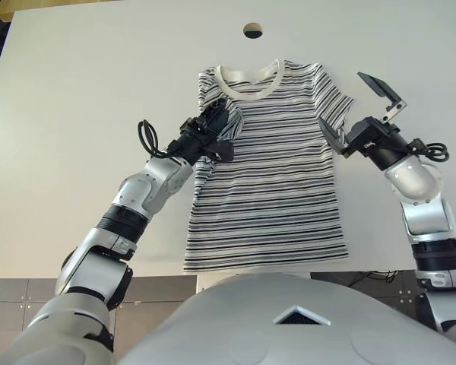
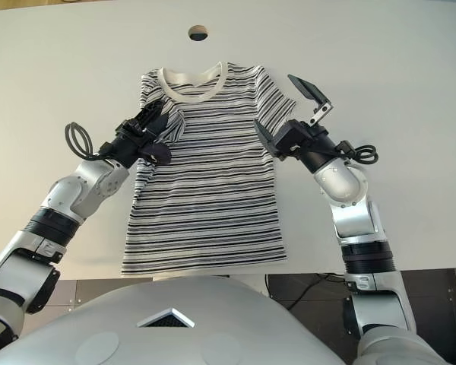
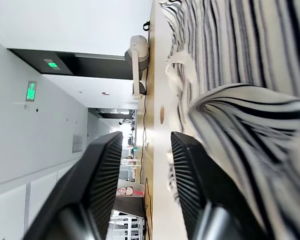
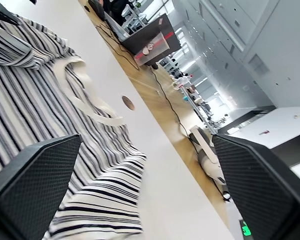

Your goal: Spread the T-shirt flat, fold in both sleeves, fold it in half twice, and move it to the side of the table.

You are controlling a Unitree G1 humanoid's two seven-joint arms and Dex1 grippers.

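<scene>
The black-and-white striped T-shirt [image 1: 270, 182] lies flat on the white table, its cream collar [image 1: 249, 80] at the far end. Its left sleeve [image 3: 240, 110] is folded in over the chest. My left gripper [image 1: 220, 125] hovers over that fold, open, with the cloth lying beside one finger [image 3: 195, 170] rather than between the two. The right sleeve [image 1: 336, 95] is spread outwards. My right gripper [image 1: 355, 109] stands wide open just above it, one finger over the sleeve and the other [image 1: 380, 84] over bare table, nothing held.
A round cable hole [image 1: 252, 30] sits in the table [image 1: 76, 114] beyond the collar. Bare tabletop stretches to the left and right of the shirt. The shirt's hem [image 1: 266, 262] lies close to the table's near edge.
</scene>
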